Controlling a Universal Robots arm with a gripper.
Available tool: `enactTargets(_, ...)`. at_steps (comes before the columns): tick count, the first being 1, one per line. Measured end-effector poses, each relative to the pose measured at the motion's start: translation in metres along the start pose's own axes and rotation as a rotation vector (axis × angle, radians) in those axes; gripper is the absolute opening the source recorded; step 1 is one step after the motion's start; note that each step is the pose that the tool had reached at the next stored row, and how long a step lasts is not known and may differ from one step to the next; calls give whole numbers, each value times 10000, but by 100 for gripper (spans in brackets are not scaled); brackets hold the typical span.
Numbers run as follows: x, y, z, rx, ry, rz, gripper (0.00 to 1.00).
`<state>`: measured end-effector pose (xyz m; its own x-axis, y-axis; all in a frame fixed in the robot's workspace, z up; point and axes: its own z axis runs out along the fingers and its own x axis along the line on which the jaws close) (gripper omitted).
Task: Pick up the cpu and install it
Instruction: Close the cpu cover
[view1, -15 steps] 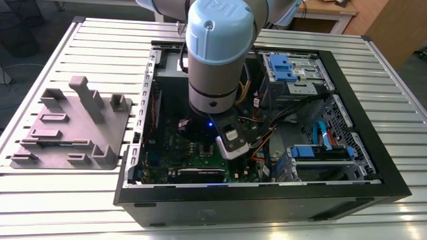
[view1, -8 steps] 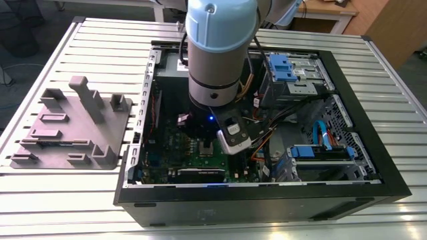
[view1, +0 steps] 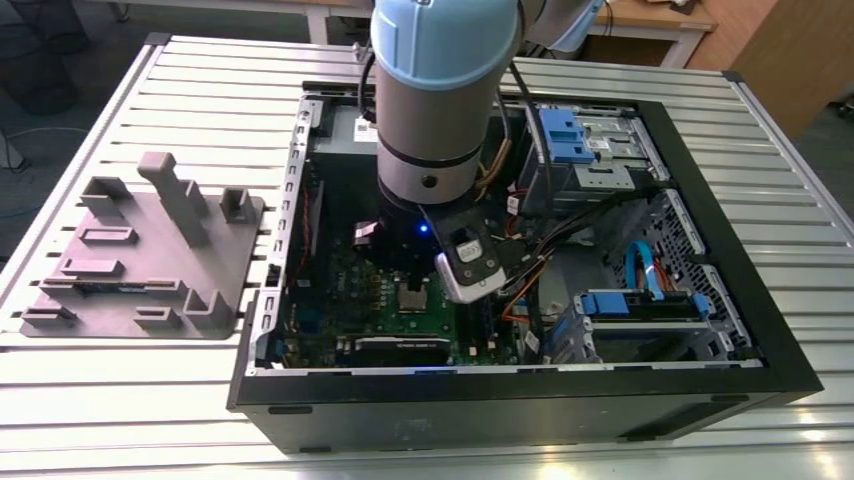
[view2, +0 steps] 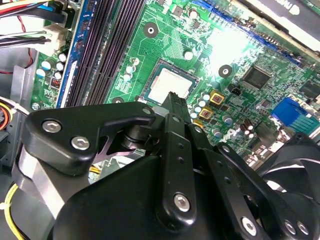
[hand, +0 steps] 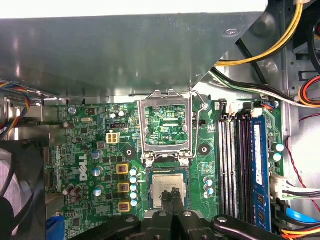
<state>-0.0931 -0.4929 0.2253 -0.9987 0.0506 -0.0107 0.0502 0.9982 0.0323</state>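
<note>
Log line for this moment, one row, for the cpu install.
cpu: lying in socket | socket frame: hinged open | gripper: shut, over cpu's edge

Open PC case is lying on its side on slatted metal counter. Grey holder tray is sitting on the counter just beside the case, on the exterior view's left. Green motherboard is lying inside the case, its hinged socket frame standing open. Blue memory stick is sitting beside empty memory slots. Yellow cable is running along the case wall. Black fan is sitting at the board's edge.
</note>
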Motion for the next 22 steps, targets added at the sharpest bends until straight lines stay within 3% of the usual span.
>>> enactTargets(11, 0, 0, -7, 1, 1, 0, 11)
enactTargets(15, 0, 2, -55, 1, 0, 0, 11)
enactTargets(22, -26, 16, -54, 1, 1, 0, 11)
